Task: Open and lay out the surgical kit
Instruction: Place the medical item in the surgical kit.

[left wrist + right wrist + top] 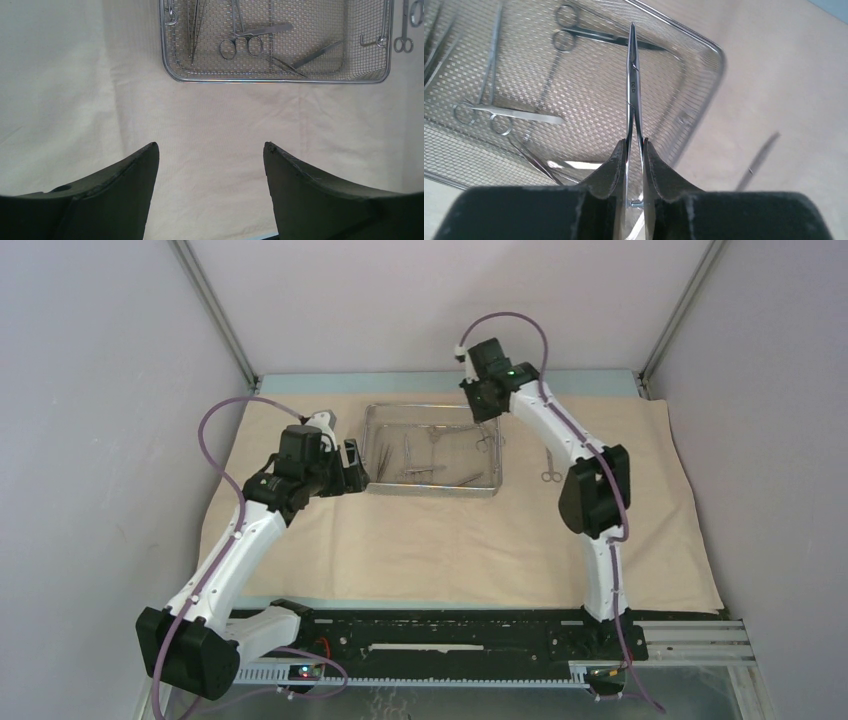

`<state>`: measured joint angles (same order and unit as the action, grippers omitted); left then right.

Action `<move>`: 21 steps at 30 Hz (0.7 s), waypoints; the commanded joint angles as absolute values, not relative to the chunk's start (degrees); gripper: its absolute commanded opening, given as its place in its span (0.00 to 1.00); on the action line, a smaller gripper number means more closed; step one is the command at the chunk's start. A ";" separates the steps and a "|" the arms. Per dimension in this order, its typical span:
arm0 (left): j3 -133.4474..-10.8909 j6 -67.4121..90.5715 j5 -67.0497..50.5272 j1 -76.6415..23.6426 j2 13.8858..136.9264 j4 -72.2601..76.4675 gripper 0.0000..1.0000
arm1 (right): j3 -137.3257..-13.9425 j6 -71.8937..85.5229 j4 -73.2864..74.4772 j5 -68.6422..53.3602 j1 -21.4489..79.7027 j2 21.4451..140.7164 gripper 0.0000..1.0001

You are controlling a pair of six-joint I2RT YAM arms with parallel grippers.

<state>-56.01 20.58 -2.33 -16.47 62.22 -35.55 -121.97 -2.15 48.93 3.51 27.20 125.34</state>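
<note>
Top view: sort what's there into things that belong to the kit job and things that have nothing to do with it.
Belongs to the job:
- beige cloth
- mesh tray
- tools in the tray
- ring-handled tool on the cloth, right of the tray
- slim steel tool held in the right gripper

Not part of it:
- purple cables
- black base rail
</note>
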 commanded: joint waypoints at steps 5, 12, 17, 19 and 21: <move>-54.36 21.12 -5.06 -16.21 60.47 -33.77 0.81 | -109.44 0.26 45.14 5.65 22.59 111.74 0.05; -54.18 21.42 -6.66 -16.26 60.11 -33.40 0.81 | -93.47 5.85 42.58 7.07 20.32 101.81 0.05; -53.95 21.60 -7.38 -16.26 59.77 -33.13 0.81 | -80.00 9.91 41.02 6.55 19.77 93.14 0.05; -53.96 21.61 -7.60 -16.26 59.77 -33.07 0.81 | -74.23 11.48 41.13 7.52 19.73 90.28 0.04; -53.87 21.66 -7.78 -16.26 59.77 -33.01 0.81 | -69.83 13.39 41.22 7.78 19.65 87.43 0.04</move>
